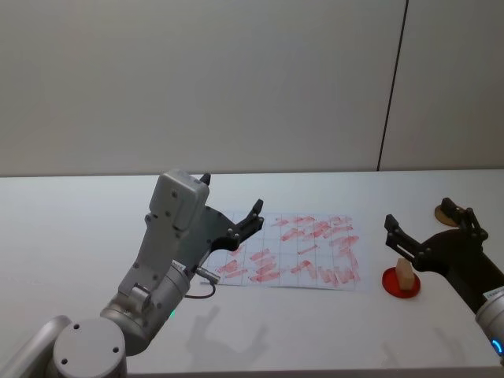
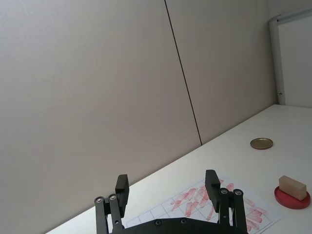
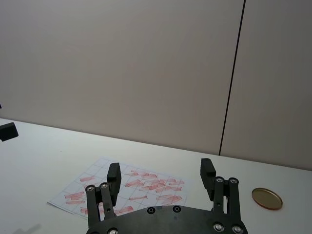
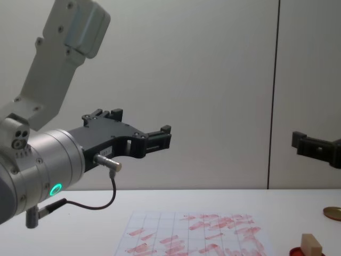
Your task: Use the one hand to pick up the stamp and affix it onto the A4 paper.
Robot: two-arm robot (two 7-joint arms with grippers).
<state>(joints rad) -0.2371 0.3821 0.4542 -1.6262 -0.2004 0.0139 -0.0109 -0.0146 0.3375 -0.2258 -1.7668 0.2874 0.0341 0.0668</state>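
The stamp [image 1: 405,272], a small pale wooden block, stands on the round red ink pad [image 1: 401,284] just right of the A4 paper [image 1: 295,252]. That white gridded sheet is covered in red marks. My right gripper [image 1: 417,214] hovers open in the air above the stamp, holding nothing; its fingers [image 3: 208,171] frame the paper [image 3: 126,187]. My left gripper [image 1: 233,197] is raised over the paper's left end, open and empty. The chest view shows the stamp [image 4: 311,246] low on the table, far below the right gripper [image 4: 301,141].
A gold round disc [image 1: 443,214] lies on the white table [image 1: 79,228] behind the right gripper. A black cable [image 4: 101,205] dangles from the left wrist. A plain wall stands behind the table.
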